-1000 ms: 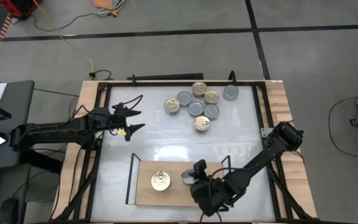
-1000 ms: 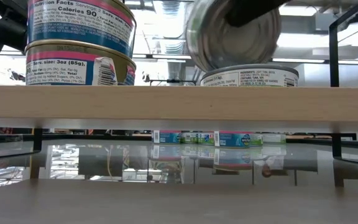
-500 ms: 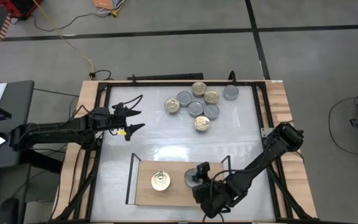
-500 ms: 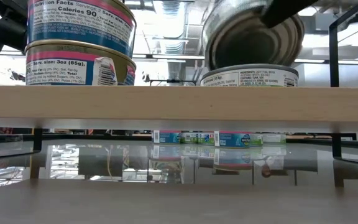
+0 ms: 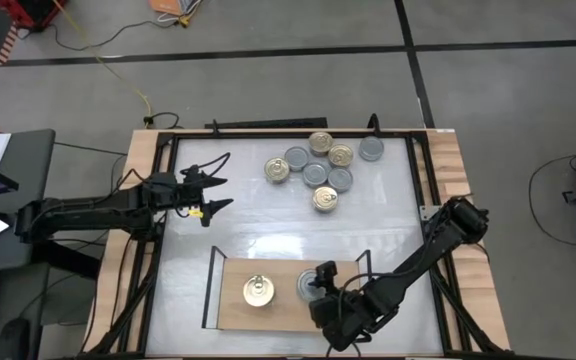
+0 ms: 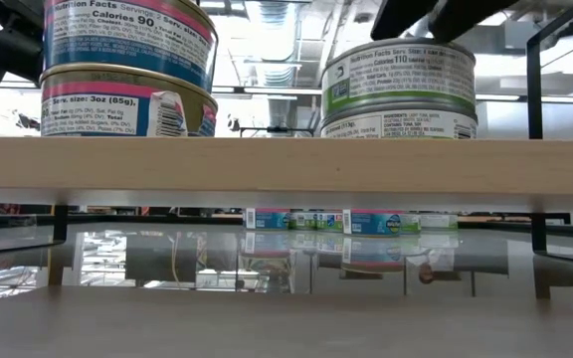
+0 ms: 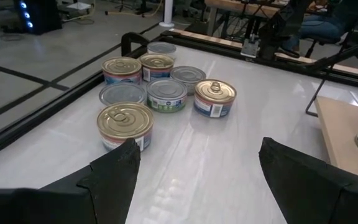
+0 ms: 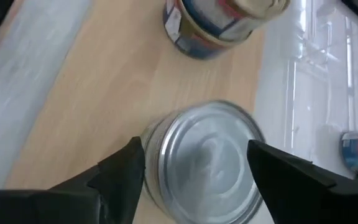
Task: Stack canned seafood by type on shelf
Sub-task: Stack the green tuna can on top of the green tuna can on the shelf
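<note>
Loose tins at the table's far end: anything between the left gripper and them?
Nothing visible. The open left gripper hovers over bare white tabletop, and the cluster of round flat gold- and silver-lidded tins lies ahead with clear surface between. The right gripper is at the light wooden shelf.

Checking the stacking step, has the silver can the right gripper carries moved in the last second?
Yes. The silver can went from tilted to lying flat on the green-label can below.

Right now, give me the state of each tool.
Left tool: open, empty, over the table.
Right tool: open around the silver-lidded can on the shelf.
</note>
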